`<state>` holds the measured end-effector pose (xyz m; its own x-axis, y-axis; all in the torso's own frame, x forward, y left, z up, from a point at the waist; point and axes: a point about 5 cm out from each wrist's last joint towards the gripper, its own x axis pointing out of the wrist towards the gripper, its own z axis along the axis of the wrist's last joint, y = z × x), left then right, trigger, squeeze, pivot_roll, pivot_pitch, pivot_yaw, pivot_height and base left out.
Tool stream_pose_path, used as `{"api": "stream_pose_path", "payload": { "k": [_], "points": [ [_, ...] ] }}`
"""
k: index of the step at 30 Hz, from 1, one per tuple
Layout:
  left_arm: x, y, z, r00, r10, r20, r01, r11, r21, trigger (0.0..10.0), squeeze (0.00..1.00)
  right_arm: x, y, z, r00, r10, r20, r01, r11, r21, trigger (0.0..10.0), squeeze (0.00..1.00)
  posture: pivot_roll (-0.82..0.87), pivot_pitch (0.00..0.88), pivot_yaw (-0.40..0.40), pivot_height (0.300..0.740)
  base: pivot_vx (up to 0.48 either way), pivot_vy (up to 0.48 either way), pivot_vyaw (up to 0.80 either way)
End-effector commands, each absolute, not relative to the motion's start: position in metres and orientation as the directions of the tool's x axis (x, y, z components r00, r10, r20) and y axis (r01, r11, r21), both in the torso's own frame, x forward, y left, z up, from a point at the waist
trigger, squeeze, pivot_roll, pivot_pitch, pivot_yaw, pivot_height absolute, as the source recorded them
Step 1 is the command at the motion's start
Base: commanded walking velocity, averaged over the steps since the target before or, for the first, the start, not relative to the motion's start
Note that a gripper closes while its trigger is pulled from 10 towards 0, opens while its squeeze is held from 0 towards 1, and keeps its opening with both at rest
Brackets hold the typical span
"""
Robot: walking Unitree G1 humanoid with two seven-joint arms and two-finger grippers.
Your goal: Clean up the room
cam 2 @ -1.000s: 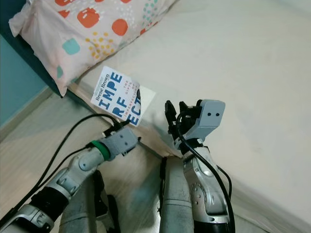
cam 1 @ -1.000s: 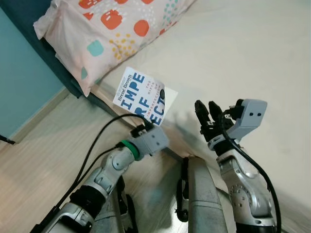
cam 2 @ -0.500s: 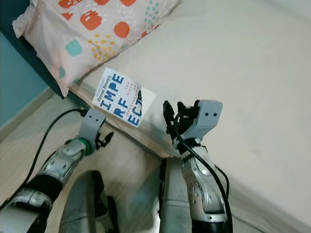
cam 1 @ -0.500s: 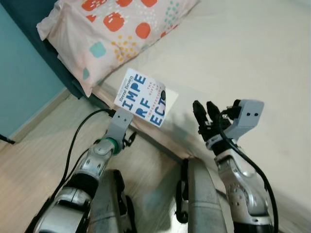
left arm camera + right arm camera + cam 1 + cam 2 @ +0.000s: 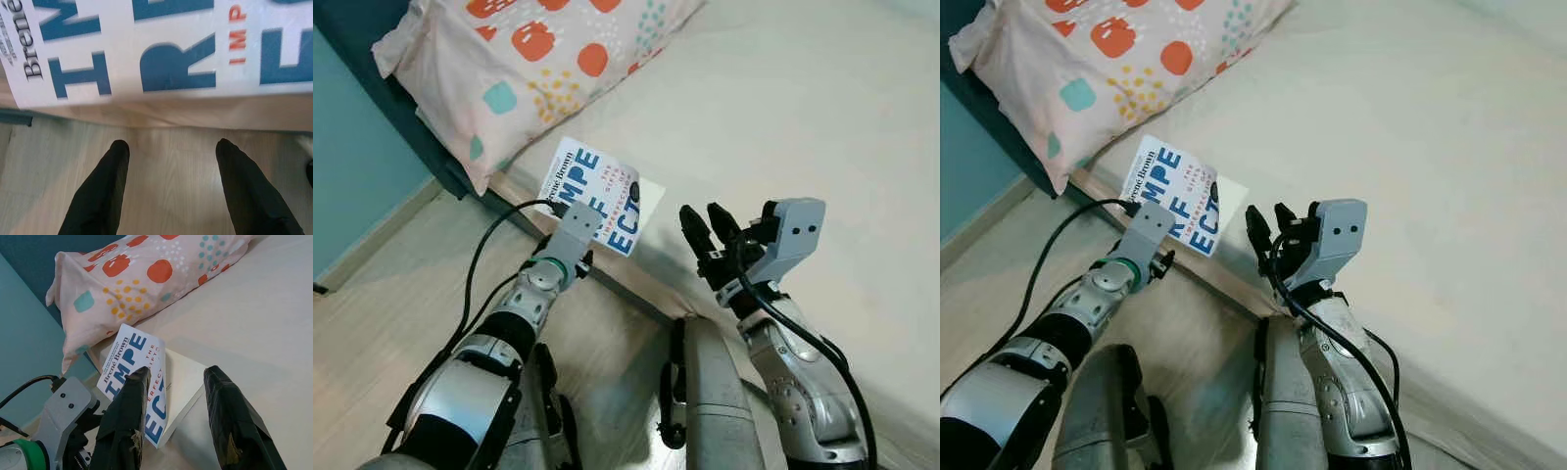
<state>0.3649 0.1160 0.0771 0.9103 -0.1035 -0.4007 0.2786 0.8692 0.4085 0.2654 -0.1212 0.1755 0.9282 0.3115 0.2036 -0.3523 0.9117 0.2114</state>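
At the near corner of the bed (image 5: 822, 108), a book (image 5: 598, 193) lies flat on the mattress, its lower corner poking out past the edge over the wooden floor (image 5: 401, 294). It's white with big blue block letters, and its long side runs diagonally, from the end nearest the robot up and across the bed. The end with the author's name points toward the pillow (image 5: 524, 69), a pinkish one with orange and teal blobs that sits just beside the book at the head of the bed.

The left arm is stretched forward and up from the lower left, cable looping along it, so the left gripper (image 5: 171, 161) sits right below the overhanging edge of the book. In the left wrist view you can see both black fingers (image 5: 105, 181) spread wide apart with bare floor between them and the cover's lettering just past the tips. Not touching the book as far as I can tell, just lined up under it.

The right arm is bent at the elbow and raised over the mattress edge, to the right of the book and a bit apart from it. The right gripper (image 5: 707, 233) points roughly toward the book and pillow, and its fingers (image 5: 124, 426) are spread too, holding nothing. From the right wrist view the book shows between them, further off.
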Motion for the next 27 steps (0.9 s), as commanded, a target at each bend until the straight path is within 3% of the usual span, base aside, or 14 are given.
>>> {"api": "stream_pose_path", "payload": {
  "k": [1, 18, 27],
  "points": [
    [0.363, 0.113, 0.073, 0.904, -0.101, -0.415, 0.287, 0.864, 0.415, 10.0, 0.00, 0.260, -0.123, 0.173, 0.934, 0.308, 0.182, -0.343, 0.915, 0.211, 10.0, 0.00, -0.26, 0.306, 0.038, 0.600, 0.000, 0.000, 0.00],
    [0.382, 0.102, 0.108, 0.964, -0.063, -0.257, 0.190, 0.840, 0.508, 10.0, 0.00, 0.239, -0.123, 0.174, 0.949, 0.276, 0.154, -0.306, 0.922, 0.236, 10.0, 0.00, -0.31, 0.369, 0.047, 0.600, 0.000, 0.000, 0.00],
    [0.390, 0.068, 0.137, 0.971, -0.158, -0.178, 0.228, 0.835, 0.500, 10.0, 0.00, 0.236, -0.124, 0.175, 0.955, 0.262, 0.143, -0.290, 0.926, 0.241, 10.0, 0.00, -0.32, 0.366, 0.050, 0.600, 0.000, 0.000, 0.00]
  ]
}}
